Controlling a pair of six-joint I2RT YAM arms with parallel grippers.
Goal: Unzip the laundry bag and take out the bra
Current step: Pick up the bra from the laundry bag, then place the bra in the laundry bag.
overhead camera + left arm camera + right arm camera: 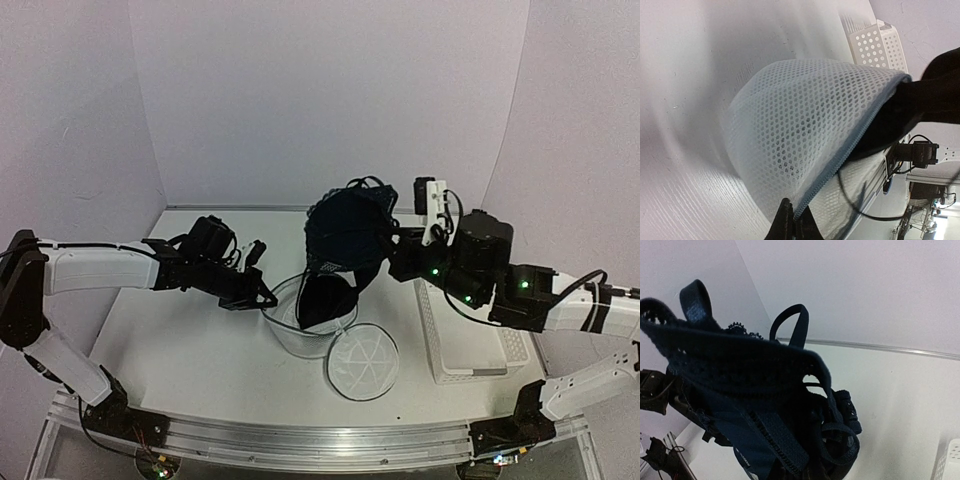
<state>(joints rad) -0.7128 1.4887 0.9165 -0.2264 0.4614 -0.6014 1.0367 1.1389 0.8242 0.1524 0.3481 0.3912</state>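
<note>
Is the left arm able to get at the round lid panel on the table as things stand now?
Probably not yet. The left gripper is shut on the rim of the laundry bag, which stands between it and the lid panel. It would have to let go first.

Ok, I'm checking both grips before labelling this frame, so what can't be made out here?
Right gripper: fingertips buried in the bra, right wrist and top views.
Left gripper: nearly all cut off by the bottom edge, left wrist view.
Bra's lower end: veiled by the laundry bag mesh, top view.
</note>
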